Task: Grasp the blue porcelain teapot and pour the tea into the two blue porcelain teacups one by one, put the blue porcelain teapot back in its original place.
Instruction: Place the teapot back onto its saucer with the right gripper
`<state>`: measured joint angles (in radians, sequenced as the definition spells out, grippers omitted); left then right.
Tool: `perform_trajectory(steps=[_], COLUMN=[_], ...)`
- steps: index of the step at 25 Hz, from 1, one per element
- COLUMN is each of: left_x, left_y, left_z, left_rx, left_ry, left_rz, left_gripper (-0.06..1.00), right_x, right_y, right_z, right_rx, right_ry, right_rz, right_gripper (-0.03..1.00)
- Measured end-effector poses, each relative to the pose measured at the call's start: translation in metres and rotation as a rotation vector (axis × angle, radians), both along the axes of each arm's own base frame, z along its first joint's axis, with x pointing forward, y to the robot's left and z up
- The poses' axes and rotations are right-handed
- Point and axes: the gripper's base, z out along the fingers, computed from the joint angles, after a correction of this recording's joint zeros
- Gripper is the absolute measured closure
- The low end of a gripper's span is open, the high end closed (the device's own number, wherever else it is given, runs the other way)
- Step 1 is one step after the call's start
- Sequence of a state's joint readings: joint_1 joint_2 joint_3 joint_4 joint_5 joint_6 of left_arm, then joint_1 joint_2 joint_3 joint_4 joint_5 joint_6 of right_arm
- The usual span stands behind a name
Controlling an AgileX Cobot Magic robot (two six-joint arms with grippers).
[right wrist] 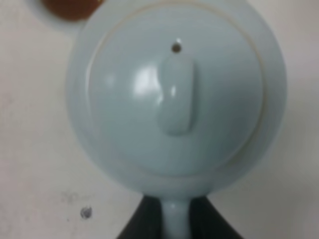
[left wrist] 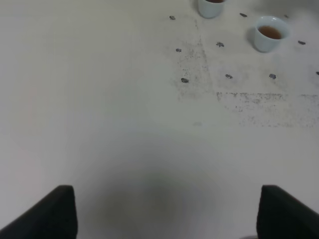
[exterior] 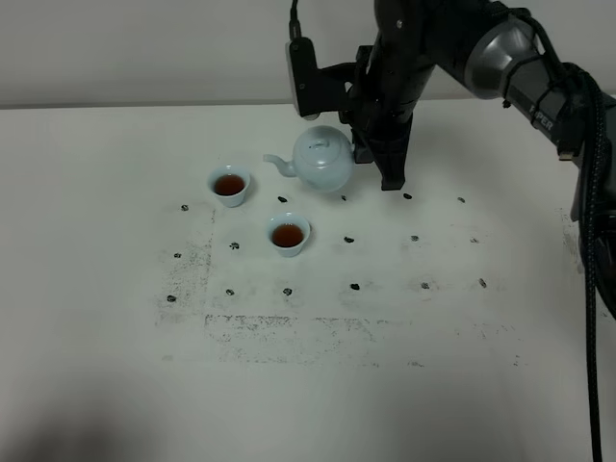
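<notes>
The blue porcelain teapot (exterior: 322,159) is held in the air above the white table (exterior: 115,289) at the back centre, its spout pointing left. My right gripper (exterior: 381,166) is at its handle on the right. In the right wrist view the lid and knob of the teapot (right wrist: 175,94) fill the frame, and the right gripper (right wrist: 175,228) has a dark finger pressed against each side of the handle. The two blue porcelain teacups (exterior: 230,185) (exterior: 288,234) hold brown tea and stand left and front-left of the pot. My left gripper (left wrist: 167,214) is open and empty over bare table; the cups (left wrist: 270,33) (left wrist: 212,6) lie far from it.
Small dark marks (exterior: 353,286) dot the table in rows, with a worn, speckled patch (exterior: 289,332) in front of the cups. The right arm (exterior: 500,58) reaches in from the upper right, and a cable (exterior: 592,241) hangs along the right edge.
</notes>
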<state>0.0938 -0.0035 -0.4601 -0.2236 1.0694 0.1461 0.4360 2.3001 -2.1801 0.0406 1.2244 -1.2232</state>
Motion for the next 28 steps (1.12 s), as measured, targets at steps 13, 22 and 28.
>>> perform_trajectory(steps=[13,22,28], left_x=[0.0,0.0,0.0], left_y=[0.0,0.0,0.0], left_z=[0.0,0.0,0.0], left_rx=[0.0,0.0,0.0], left_ry=[0.0,0.0,0.0], left_rz=[0.0,0.0,0.0], left_gripper=[0.24,0.24,0.24], right_x=[-0.024,-0.025,-0.019], right_y=[-0.031,-0.05,-0.058], right_z=[-0.001,-0.026,-0.047], right_rx=[0.056,0.079,0.096], right_ry=[0.14,0.242,0.292], right_rz=[-0.086,-0.116,-0.117], right_gripper=[0.92,0.92,0.92])
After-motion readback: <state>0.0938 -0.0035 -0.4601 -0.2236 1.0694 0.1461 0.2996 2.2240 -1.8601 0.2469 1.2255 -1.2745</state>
